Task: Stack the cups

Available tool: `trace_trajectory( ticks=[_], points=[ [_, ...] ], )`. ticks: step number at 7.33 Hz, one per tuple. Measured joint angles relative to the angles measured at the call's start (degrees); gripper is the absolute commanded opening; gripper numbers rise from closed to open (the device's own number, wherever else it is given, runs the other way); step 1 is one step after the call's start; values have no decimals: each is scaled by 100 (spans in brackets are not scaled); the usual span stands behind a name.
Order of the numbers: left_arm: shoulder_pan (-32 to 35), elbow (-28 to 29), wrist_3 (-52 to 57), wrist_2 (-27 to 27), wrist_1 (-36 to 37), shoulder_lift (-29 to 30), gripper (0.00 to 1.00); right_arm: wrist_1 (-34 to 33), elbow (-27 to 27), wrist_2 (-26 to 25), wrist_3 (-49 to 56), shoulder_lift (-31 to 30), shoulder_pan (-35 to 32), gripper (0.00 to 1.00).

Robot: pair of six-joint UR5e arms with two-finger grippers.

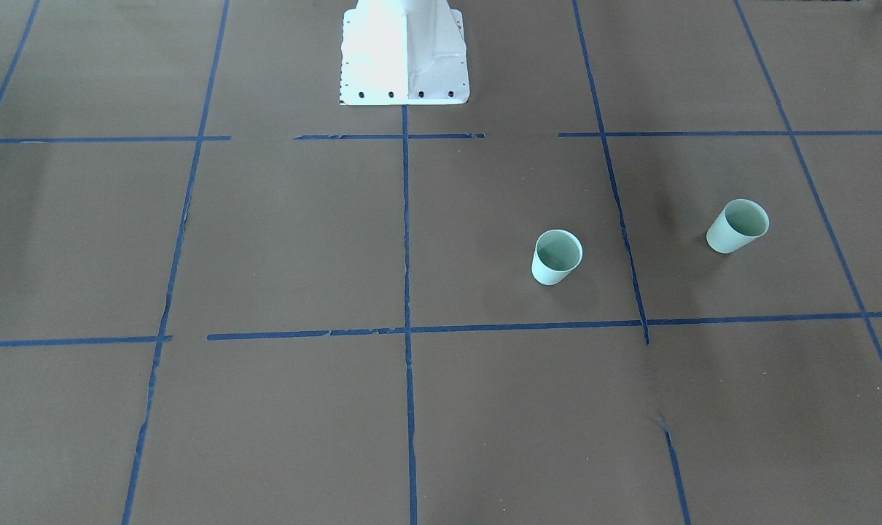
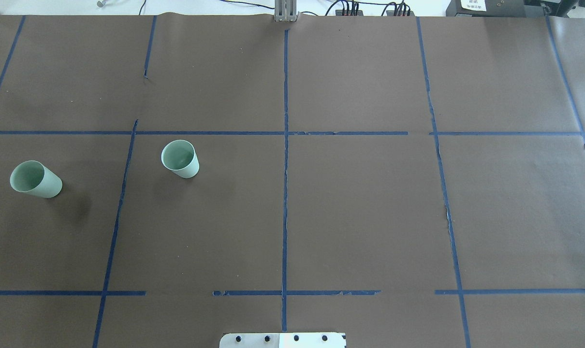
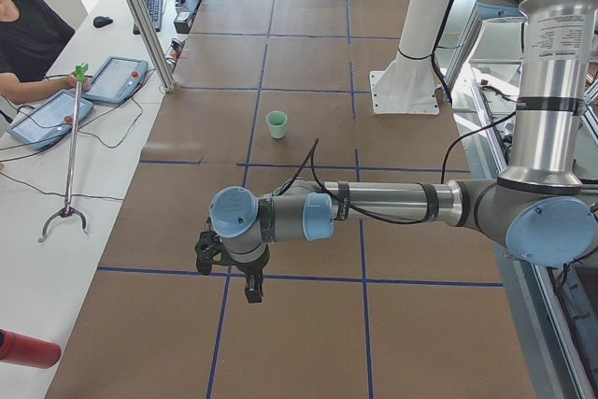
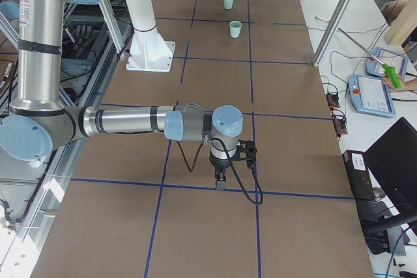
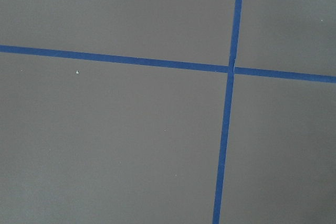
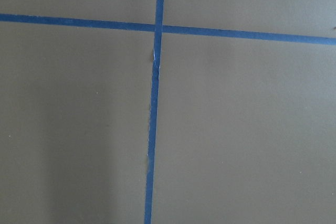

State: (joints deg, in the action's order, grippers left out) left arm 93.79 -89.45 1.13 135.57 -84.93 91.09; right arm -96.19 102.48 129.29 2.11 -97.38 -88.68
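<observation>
The robot's white base plate [image 2: 283,340] sits at the near edge of the table [image 2: 370,217]. The table is covered in brown paper, and blue tape lines [image 2: 285,193] cut it into big squares.

The left gripper [image 3: 251,292] hangs in the air over the left end of the table. It points down at a spot where two tape lines cross. I cannot tell if its fingers are spread or pressed together. The right gripper [image 4: 220,184] hangs the same way over the right end, also above a tape crossing. I cannot tell how its fingers stand either.

A bit farther out, on the left half of the table, stand two pale green cups. Both are upright with their open mouths up. The outer cup [image 2: 35,179] is far to the left. The inner cup [image 2: 180,158] is closer to the middle and a little farther from the robot. They are well apart, with one tape line between them. Neither gripper touches them.

Black cables [image 2: 353,7] lie at the far edge.
</observation>
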Motion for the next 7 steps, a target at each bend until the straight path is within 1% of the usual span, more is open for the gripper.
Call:
trace_trajectory(
  ticks=[2, 5, 7],
  points=[
    [-10, -86, -1, 8, -103, 39, 100, 3, 0, 0, 0, 0, 0, 100],
    [-72, -316, -12, 19, -515, 55, 100, 2, 0, 0, 0, 0, 0, 100],
    [-265, -406, -207, 20, -632, 60, 100, -1, 0, 0, 0, 0, 0, 100]
  ],
)
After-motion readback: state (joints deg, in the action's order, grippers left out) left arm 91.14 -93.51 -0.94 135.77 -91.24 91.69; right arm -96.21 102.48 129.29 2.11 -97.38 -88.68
